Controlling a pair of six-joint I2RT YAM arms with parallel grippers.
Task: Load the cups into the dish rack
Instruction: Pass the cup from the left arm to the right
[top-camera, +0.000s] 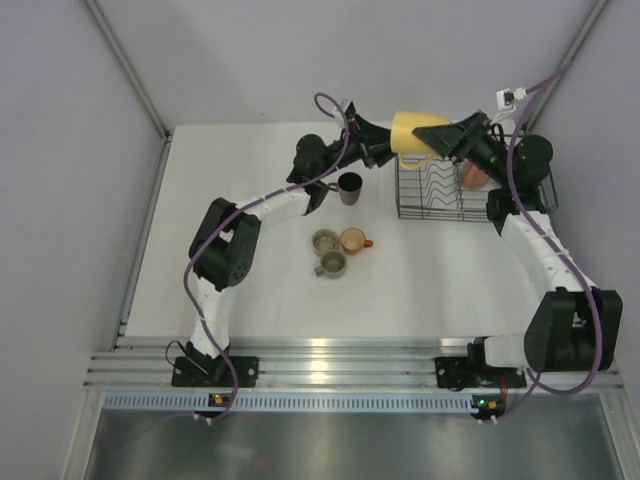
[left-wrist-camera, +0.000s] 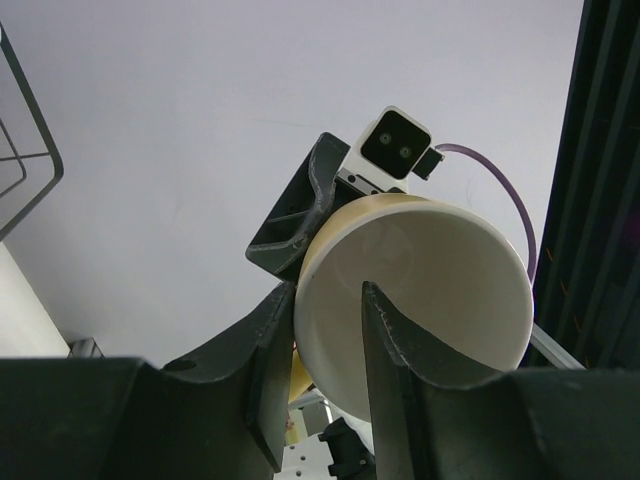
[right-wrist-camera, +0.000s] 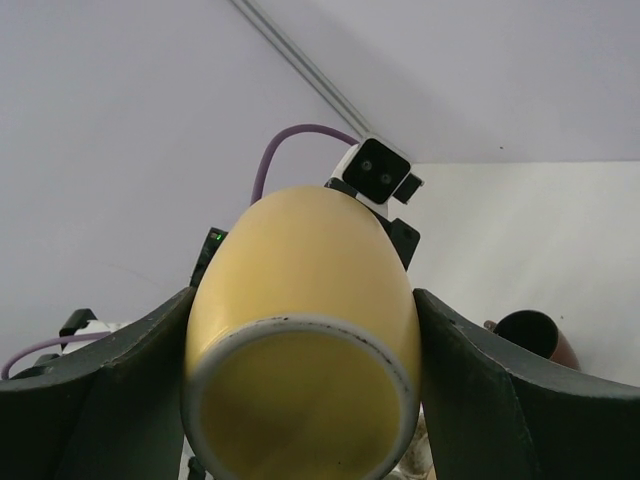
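Observation:
The yellow cup (top-camera: 413, 133) hangs in the air over the far left corner of the black wire dish rack (top-camera: 440, 205), held between both grippers. My left gripper (top-camera: 385, 150) pinches its rim, one finger inside the white interior (left-wrist-camera: 430, 280) and one outside (left-wrist-camera: 328, 295). My right gripper (top-camera: 440, 137) closes on the cup's body from the other side (right-wrist-camera: 305, 295), its fingers touching both flanks of the cup (right-wrist-camera: 310, 270). A pink-salmon cup (top-camera: 474, 176) sits in the rack. The dark brown cup (top-camera: 349, 187), orange cup (top-camera: 353, 240) and two grey-olive cups (top-camera: 324, 241) (top-camera: 332, 264) stand on the table. The light blue cup is out of view.
The rack's wire edge (left-wrist-camera: 30, 130) shows at the left of the left wrist view. The dark brown cup (right-wrist-camera: 535, 335) shows at the right of the right wrist view. Grey walls enclose the white table (top-camera: 250, 290) on three sides.

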